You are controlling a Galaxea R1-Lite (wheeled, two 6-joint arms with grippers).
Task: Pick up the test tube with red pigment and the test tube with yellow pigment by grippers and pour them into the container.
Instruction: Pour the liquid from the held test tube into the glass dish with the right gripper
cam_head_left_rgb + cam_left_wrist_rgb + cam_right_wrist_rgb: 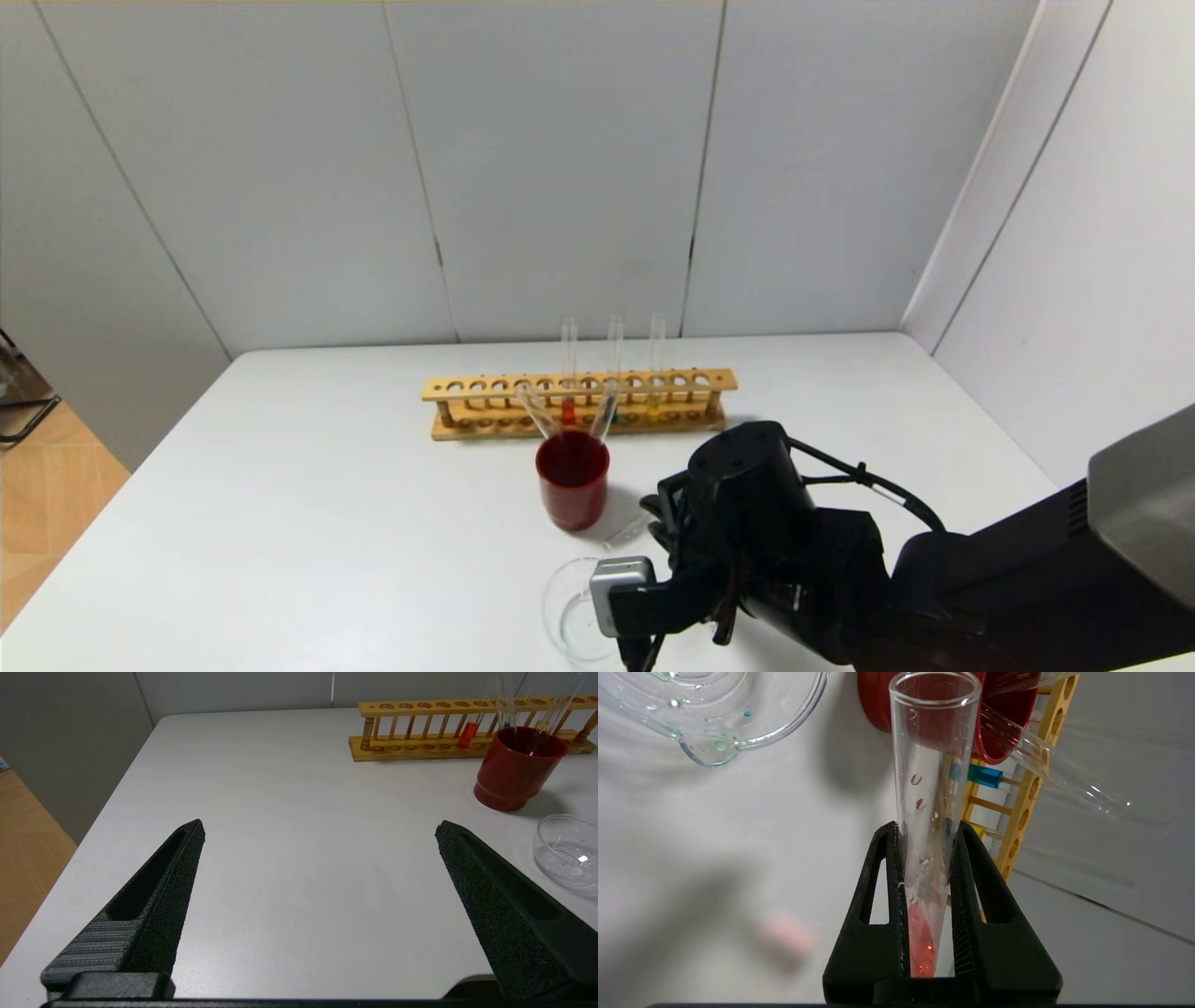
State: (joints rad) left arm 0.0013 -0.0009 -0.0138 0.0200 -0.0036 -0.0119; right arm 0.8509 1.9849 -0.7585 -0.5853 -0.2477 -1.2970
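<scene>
Two fingers of the right gripper [927, 858] are clamped on a test tube [930, 807] holding a red residue, beside the container [571, 611], which is half hidden by the arm in the head view. The yellow tube [656, 369] is seen faintly in the rack [579, 403]. The left gripper [320, 835] is spread wide, holding nothing.

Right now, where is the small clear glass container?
In the head view, the container sits on the white table near its front edge, just in front of the dark red cup and left of the right claw.
</scene>
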